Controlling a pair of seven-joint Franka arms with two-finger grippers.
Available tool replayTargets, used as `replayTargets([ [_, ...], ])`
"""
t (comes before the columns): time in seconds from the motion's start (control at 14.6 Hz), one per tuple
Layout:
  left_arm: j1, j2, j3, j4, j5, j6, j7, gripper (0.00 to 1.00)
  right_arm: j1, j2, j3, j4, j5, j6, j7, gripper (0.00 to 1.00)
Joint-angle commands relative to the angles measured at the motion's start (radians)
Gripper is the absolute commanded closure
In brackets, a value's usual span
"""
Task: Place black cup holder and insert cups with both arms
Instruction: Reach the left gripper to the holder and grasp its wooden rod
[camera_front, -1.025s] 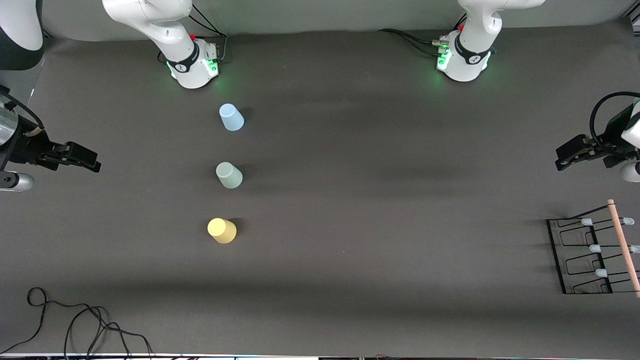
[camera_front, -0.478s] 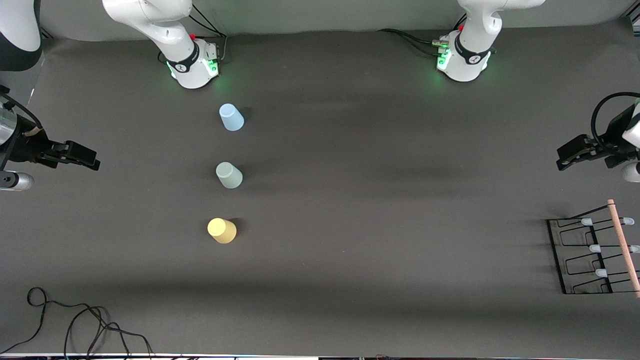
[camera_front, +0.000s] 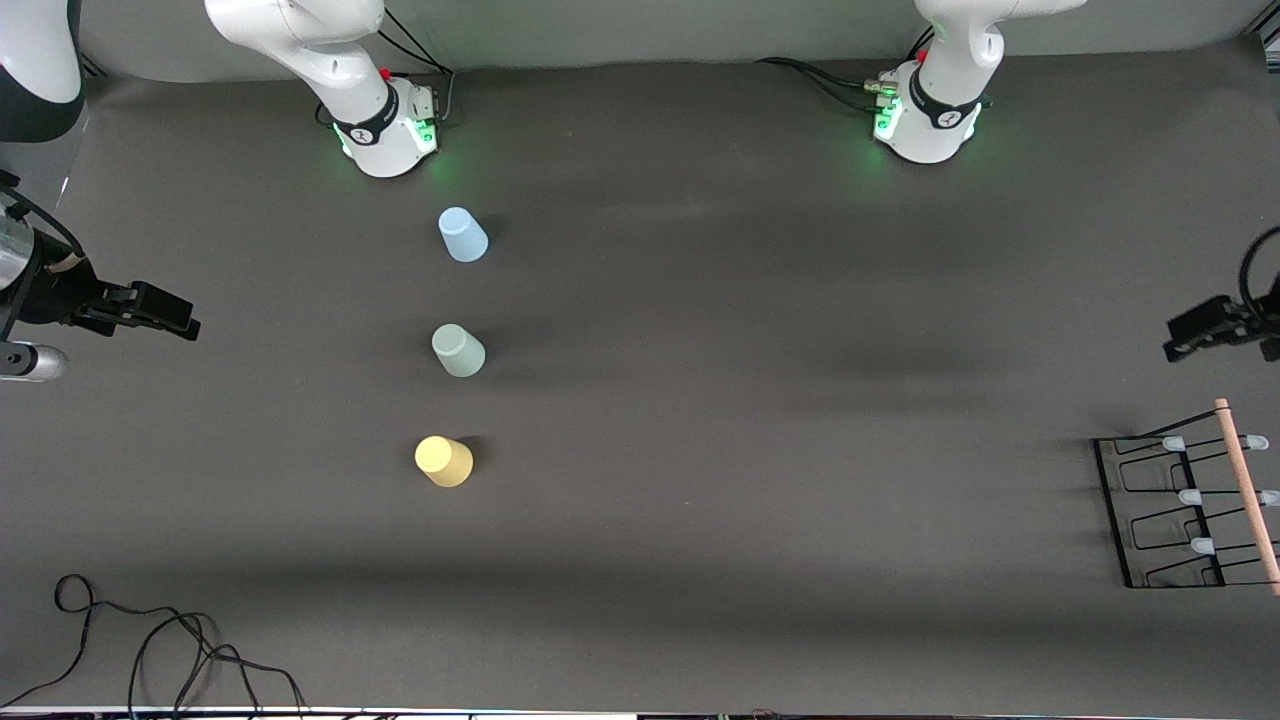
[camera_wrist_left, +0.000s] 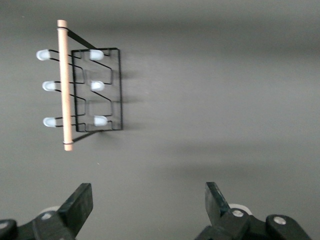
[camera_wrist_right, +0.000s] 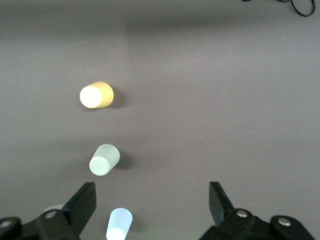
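dark table (camera_front: 700, 420) holds three upturned cups in a row toward the right arm's end, blue (camera_front: 462, 235), green (camera_front: 458, 351), yellow (camera_front: 443, 461); the rack (camera_front: 1185, 510) sits toward the left arm's end. left gripper (camera_front: 1200, 330) near the rack, right gripper (camera_front: 160, 312) waiting beside the cups, both spread wide and empty, likely each ready for its own pickup.

Even, dim light; soft shadows

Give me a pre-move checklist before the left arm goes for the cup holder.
1. Left gripper jaws open, nothing held: ok.
2. Right gripper jaws open, nothing held, waiting at the right arm's end of the table: ok.
3. Black cup holder upright, wooden handle on top, nothing over it: ok.
4. All six pegs free of cups: ok.
5. Blue cup, green cup and yellow cup standing upside down, apart: ok.
6. Left gripper over the handle: not ok, not there yet.
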Motion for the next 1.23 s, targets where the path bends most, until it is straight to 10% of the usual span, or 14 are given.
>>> replayTargets([
  [0.0, 0.043, 0.072, -0.004, 0.034, 0.015, 0.07, 0.021, 0.01, -0.005, 0.01, 0.007, 0.025, -0.005, -0.015, -0.015, 0.0],
  [0.41, 0.143, 0.293, -0.006, 0.179, 0.003, 0.112, 0.115, 0.15, -0.006, 0.008, 0.007, 0.024, -0.007, -0.017, -0.02, 0.0],
  [0.75, 0.174, 0.451, -0.004, 0.296, 0.012, 0.181, 0.147, 0.02, -0.008, 0.01, 0.007, 0.025, -0.005, -0.029, -0.018, 0.0],
  [1.16, 0.204, 0.516, -0.006, 0.292, -0.003, 0.274, 0.162, 0.21, -0.008, 0.011, 0.007, 0.024, -0.007, -0.045, -0.003, 0.0],
])
